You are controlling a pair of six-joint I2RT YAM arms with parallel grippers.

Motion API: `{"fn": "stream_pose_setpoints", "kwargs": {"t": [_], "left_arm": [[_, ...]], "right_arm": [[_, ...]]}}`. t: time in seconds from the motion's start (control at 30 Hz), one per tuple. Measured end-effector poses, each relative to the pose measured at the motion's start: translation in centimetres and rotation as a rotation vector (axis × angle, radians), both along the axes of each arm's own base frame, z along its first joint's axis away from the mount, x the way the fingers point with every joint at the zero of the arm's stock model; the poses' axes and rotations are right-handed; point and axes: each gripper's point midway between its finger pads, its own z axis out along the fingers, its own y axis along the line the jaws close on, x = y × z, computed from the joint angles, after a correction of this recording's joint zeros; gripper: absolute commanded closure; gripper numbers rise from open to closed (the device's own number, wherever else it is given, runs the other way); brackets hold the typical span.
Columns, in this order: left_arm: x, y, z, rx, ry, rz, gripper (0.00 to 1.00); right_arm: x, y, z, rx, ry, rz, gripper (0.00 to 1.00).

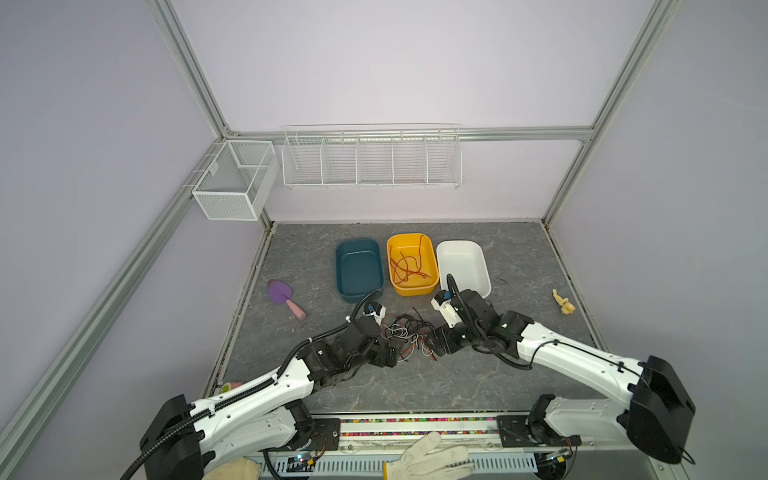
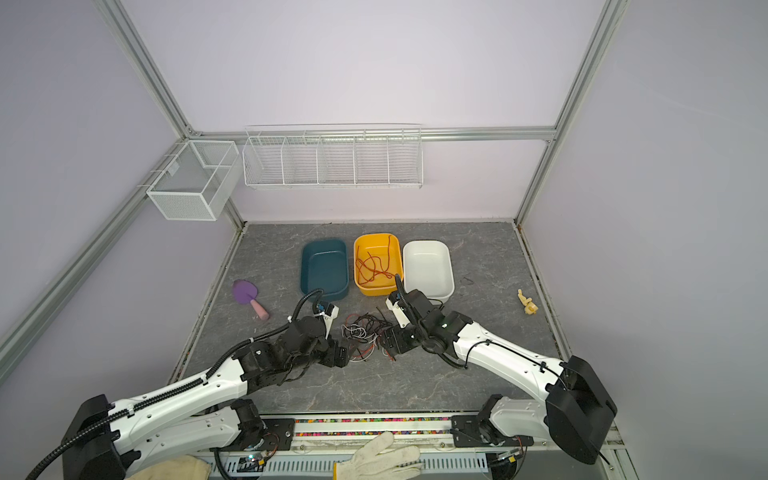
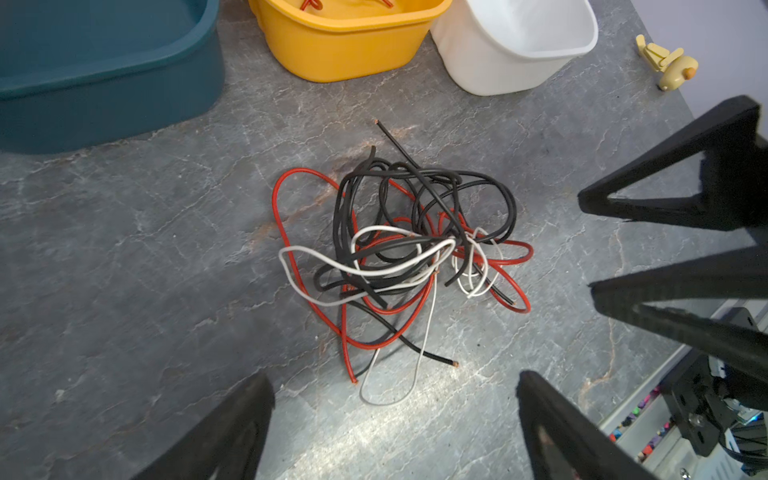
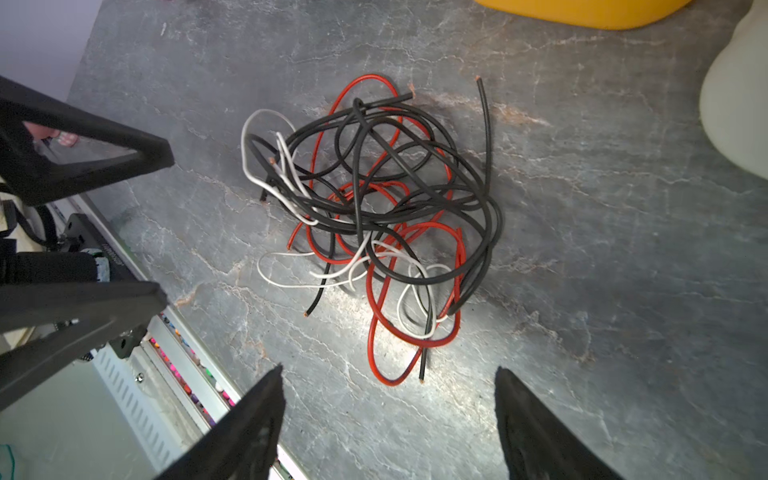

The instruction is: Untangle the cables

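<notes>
The cables (image 3: 399, 257) lie knotted together, red, black and white, on the tabletop (image 3: 145, 249). The left pincer (image 3: 395, 378) and right pincer (image 4: 388, 370) flank the heap, both spread apart, gripping nothing.

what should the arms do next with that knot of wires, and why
Probably lower the left gripper and pinch the loose red end sticking out of the tangle nearest it. It and the right gripper opposite stand open and empty, and red cables already lie in the yellow bin.
</notes>
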Motion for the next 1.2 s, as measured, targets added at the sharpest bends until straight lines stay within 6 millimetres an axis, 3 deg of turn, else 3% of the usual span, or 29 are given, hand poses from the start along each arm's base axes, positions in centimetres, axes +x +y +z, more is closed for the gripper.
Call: {"fn": "stream_pose_setpoints", "kwargs": {"t": [0.13, 0.33, 0.6, 0.83, 1.03, 1.2], "left_arm": [[-0.2, 0.4, -0.8, -0.003, 0.022, 0.023, 0.12], [-0.6, 0.8, -1.9, -0.004, 0.055, 0.048, 0.14], [-1.2, 1.5, -3.6, 0.002, 0.085, 0.07, 0.14], [-1.3, 1.2, -3.8, -0.021, 0.088, 0.079, 0.14], [-1.4, 0.9, -4.1, -0.019, 0.095, 0.074, 0.15], [-1.4, 0.8, -4.4, -0.021, 0.097, 0.076, 0.15]], "right_arm": [[-0.4, 0.1, -1.8, -0.086, -0.006, 0.02, 0.4], [-1.1, 0.5, -3.7, -0.201, -0.018, 0.064, 0.48], [-0.7, 0.5, -3.9, -0.248, -0.057, 0.062, 0.56], [-1.0, 0.8, -4.3, -0.247, -0.042, 0.077, 0.58], [-1.5, 1.2, -5.3, -0.267, -0.018, 0.1, 0.65], [-1.1, 1.9, -4.8, -0.253, -0.027, 0.106, 0.68]]}}
